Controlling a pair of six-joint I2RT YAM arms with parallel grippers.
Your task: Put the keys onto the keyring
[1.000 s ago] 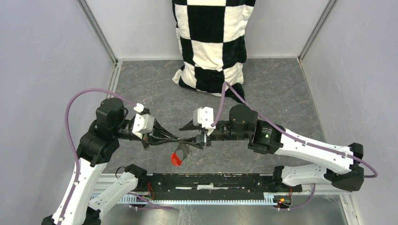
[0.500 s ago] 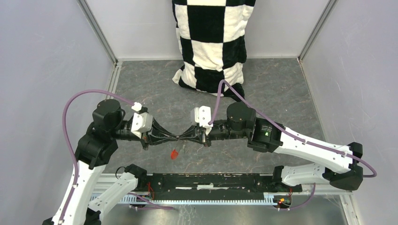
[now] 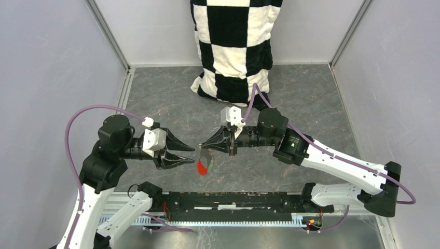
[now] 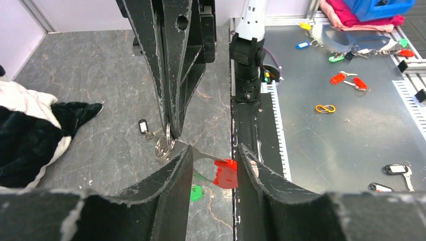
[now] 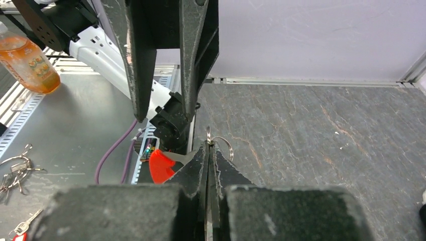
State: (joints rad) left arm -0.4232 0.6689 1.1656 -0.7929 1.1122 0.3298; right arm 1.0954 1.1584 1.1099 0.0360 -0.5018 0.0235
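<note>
- Your left hand (image 3: pixel 194 155) has just let go: its fingers stand apart though still close to the ring, so the keyring (image 3: pixel 206 162) now hangs from your right hand (image 3: pixel 204 146) alone, clamped on the ring above the tabletop (image 3: pixel 311 104).
- The handover looks done. The green-tagged key (image 4: pixel 196 192) dangles with it; whether the black-tagged key (image 4: pixel 143 126) is threaded, I cannot tell.
- The tabletop is dark and marbled, with a checkered cloth (image 3: pixel 233 46) at the back and pale walls (image 3: pixel 46 62).
</note>
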